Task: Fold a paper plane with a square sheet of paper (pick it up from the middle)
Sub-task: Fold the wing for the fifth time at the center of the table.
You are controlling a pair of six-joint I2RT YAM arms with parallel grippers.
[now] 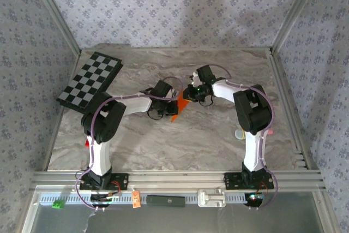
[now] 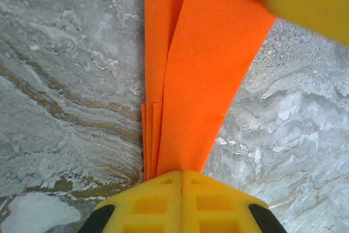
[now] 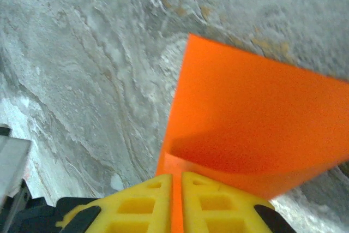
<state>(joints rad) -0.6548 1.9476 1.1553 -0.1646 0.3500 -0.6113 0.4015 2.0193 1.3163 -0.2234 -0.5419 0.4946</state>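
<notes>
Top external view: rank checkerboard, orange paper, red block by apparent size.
1. checkerboard, clearly largest
2. orange paper, partly covered, so its full extent is unsure
3. red block, just a sliver visible, smallest

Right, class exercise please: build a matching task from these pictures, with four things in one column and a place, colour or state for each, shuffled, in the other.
Column one:
1 checkerboard
2 paper
3 table
4 left gripper

Column two:
a grey marble pattern
b shut on the paper
c black and white, at the far left corner
d orange and creased

Pairs: 1-c; 2-d; 3-a; 4-b
</notes>
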